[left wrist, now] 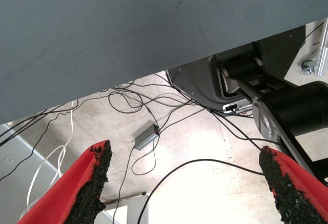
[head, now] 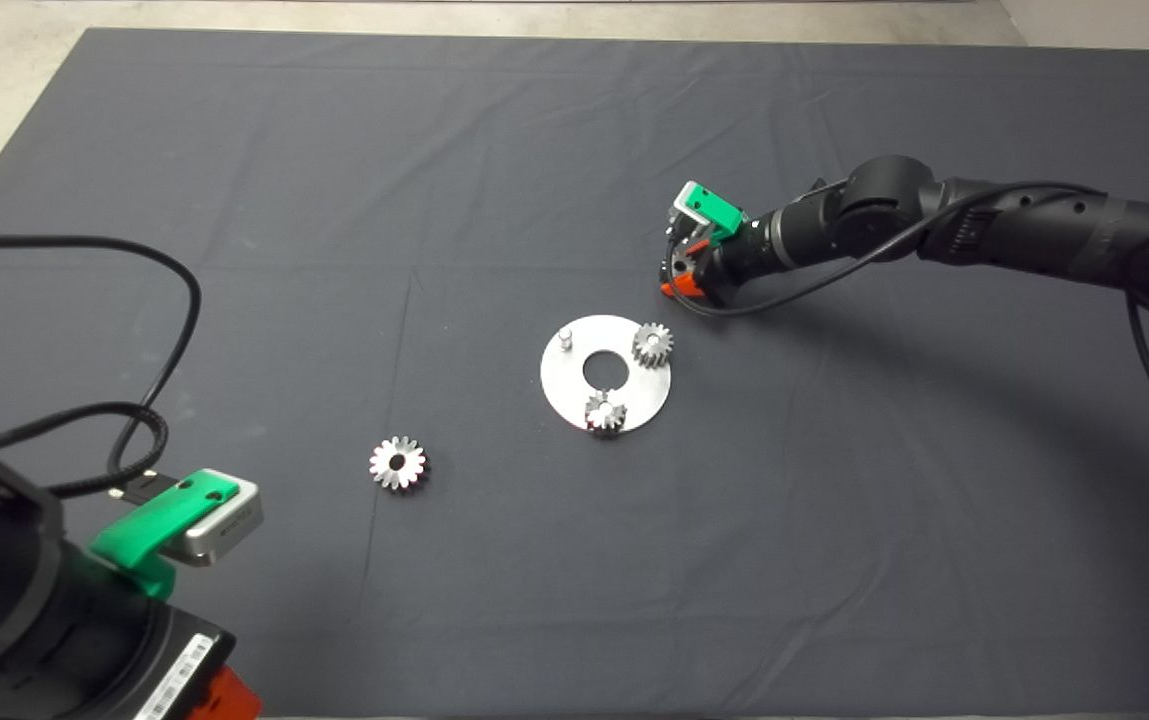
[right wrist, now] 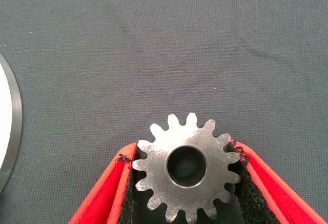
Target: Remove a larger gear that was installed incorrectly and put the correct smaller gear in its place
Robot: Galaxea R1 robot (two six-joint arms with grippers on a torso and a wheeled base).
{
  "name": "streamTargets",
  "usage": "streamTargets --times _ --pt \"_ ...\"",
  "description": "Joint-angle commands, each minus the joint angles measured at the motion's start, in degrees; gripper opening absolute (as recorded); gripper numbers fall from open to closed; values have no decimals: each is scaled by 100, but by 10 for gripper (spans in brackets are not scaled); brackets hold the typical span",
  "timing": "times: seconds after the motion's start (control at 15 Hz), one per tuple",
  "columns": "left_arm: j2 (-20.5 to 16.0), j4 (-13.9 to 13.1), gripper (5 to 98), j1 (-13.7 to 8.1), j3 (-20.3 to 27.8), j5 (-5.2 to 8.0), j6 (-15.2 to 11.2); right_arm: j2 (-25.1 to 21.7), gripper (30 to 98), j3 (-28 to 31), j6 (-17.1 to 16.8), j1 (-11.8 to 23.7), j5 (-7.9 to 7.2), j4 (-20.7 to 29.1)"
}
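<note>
Smaller gear: thick grey steel, short blunt teeth, round dark centre hole, face scuffed; held above the dark mat just beyond the round plate.
Right gripper: pads pressed against the smaller gear's teeth on both sides.
Larger gear: bright silver, flat, long pointed teeth; lying on the mat, apart from the plate.
Plate: carries two small grey gears and one bare pin.
Left gripper: parked at the mat's lower left edge, fingers spread wide, nothing between them.

- Head cam sits up high looking down on the whole mat.
- Left wrist cam faces off the mat edge toward the floor.
- Right wrist cam is right down near the mat, catching the round plate rim the head cam also sees.
</note>
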Motion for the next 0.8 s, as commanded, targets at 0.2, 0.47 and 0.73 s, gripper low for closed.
streamTargets --times 0.2,0.47,0.73 --pt "-66 -123 733 -71 -26 2 0 -1 433 21 -7 108 20 -189" --pt "-71 -122 733 -71 -26 -3 0 -1 428 38 36 144 21 -189" --pt "-88 -115 733 -71 -26 -3 0 -1 418 90 80 231 -15 -162"
